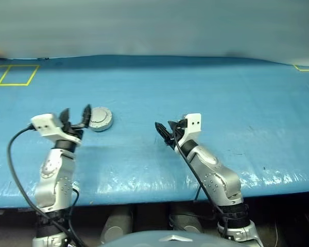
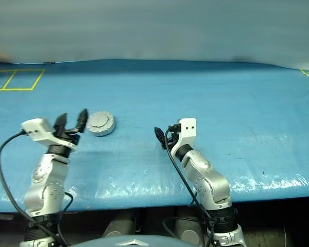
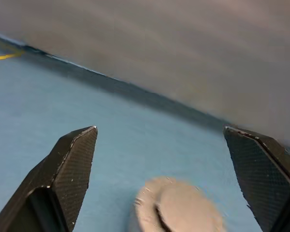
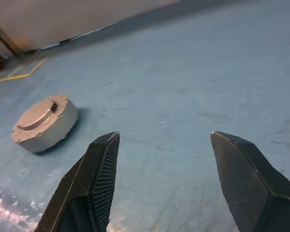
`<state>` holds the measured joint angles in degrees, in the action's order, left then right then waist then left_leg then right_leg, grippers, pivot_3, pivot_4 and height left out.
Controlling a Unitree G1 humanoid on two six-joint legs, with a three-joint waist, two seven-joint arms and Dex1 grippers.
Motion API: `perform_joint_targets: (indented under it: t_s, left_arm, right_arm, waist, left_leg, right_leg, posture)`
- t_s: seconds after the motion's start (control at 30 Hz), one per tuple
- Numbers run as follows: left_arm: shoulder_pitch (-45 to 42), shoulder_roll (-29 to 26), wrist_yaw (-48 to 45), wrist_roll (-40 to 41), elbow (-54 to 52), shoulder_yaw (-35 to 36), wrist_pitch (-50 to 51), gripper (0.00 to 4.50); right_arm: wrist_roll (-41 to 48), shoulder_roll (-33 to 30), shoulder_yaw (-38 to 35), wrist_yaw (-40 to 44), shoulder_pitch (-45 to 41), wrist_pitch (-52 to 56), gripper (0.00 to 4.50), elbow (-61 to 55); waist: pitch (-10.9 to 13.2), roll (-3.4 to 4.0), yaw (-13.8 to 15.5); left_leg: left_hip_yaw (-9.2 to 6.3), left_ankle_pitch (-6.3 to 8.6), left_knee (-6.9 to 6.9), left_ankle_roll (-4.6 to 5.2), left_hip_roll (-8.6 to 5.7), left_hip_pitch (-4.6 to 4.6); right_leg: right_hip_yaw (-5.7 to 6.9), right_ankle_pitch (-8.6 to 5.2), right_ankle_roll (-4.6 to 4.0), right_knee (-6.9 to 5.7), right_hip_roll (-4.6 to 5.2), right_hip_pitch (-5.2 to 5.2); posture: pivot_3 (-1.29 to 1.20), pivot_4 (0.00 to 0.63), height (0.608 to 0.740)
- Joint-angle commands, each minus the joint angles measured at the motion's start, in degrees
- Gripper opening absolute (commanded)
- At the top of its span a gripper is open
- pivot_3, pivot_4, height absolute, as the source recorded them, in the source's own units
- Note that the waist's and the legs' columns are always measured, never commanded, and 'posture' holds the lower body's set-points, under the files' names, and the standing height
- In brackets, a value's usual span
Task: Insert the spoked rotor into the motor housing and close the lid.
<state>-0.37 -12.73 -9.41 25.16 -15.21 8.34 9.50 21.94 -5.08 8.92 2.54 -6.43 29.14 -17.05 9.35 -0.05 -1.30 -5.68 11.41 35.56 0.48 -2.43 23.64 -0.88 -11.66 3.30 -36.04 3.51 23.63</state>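
Housing [image 1: 100,119] is seen on blue desk [image 1: 206,92], lid [image 4: 38,114] shut flat on top; rotor can't be made out. L gripper [image 1: 76,118] is held just beside housing, on its left, raised off desk, jaws released wide, nothing gripped. R gripper [image 1: 165,131] is held well apart to the right of housing, pointed toward it, jaws released, empty.
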Motion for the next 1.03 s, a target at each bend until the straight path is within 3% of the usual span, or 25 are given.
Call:
perform_joint_targets:
  t_s: [0.03,0.13,0.23,0.47,1.03]
  left_arm:
    - [3.09,3.06,5.32,-10.42,-2.62,-6.33,-1.44,4.48]
    - [5.96,7.17,9.89,-14.63,-2.53,-7.26,-3.00,4.48]
    - [9.02,6.45,13.29,-24.46,-2.34,-8.62,-8.89,4.48]
    - [12.82,9.94,10.76,-21.07,-3.29,-9.08,-10.63,4.48]
    - [10.38,11.81,9.42,-20.36,-0.58,-6.81,-12.43,4.48]
  right_arm:
    - [-13.00,-2.07,1.87,-6.23,1.74,-6.03,3.16,-3.57]
    - [-19.88,-1.75,1.35,-11.40,5.62,-8.25,3.16,-4.51]
    - [-21.96,-0.60,-0.20,-12.89,10.69,-10.49,3.16,-5.58]
    - [-26.41,0.79,0.64,-13.14,16.38,-12.04,3.16,-6.50]
    - [-30.48,1.86,-0.43,-10.52,12.49,-13.40,3.16,-3.21]
  waist:
    - [0.00,0.00,-0.04]
    - [0.01,-0.01,0.14]
    - [0.01,-0.01,0.40]
    - [0.00,-0.03,0.56]
    - [0.01,-0.03,0.60]
  left_leg:
    - [0.04,0.00,-0.04,-0.01,0.01,0.00]
    - [0.04,0.01,-0.07,-0.03,0.03,0.03]
    - [-0.01,0.05,-0.07,-0.10,0.07,0.02]
    - [0.00,0.11,0.23,-0.04,0.05,0.05]
    - [0.00,0.12,0.27,0.02,0.06,0.09]
  right_leg:
    - [-0.01,-0.02,0.02,0.00,0.00,0.03]
    - [0.00,-0.10,0.14,-0.01,-0.02,0.10]
    - [0.08,-0.15,0.13,-0.02,-0.07,0.10]
    - [0.08,-0.16,0.18,0.01,0.11,-0.02]
    - [0.15,-0.15,0.20,-0.01,0.05,-0.05]
  posture:
    - [0.00,0.150,0.740]
    - [0.00,0.150,0.740]
    - [0.00,0.150,0.740]
    - [0.00,0.150,0.740]
    - [0.00,0.150,0.740]
